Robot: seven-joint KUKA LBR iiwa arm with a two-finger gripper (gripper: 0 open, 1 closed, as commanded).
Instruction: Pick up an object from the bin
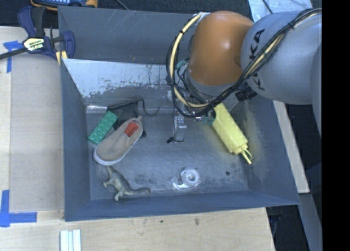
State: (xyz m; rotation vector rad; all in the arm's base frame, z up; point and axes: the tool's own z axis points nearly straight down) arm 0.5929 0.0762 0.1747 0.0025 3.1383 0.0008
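Observation:
My gripper (178, 127) hangs below the orange wrist cover, low over bare bin floor in the middle of the bin, towards the back. Nothing shows in it. A yellow plastic tool with a thin tip (229, 130) lies just to its right, slanting towards the front right. To its left lies a small grey shoe with a red insole (117, 141), a short way apart from the gripper. In front of the gripper, near the front wall, a clear tape roll (188, 179) lies flat.
A green block (103, 127) leans by the shoe at the left. A black strap-like thing (126, 105) lies along the back wall. An olive toy dinosaur (123, 187) lies in the front left corner. The arm covers the back right of the bin.

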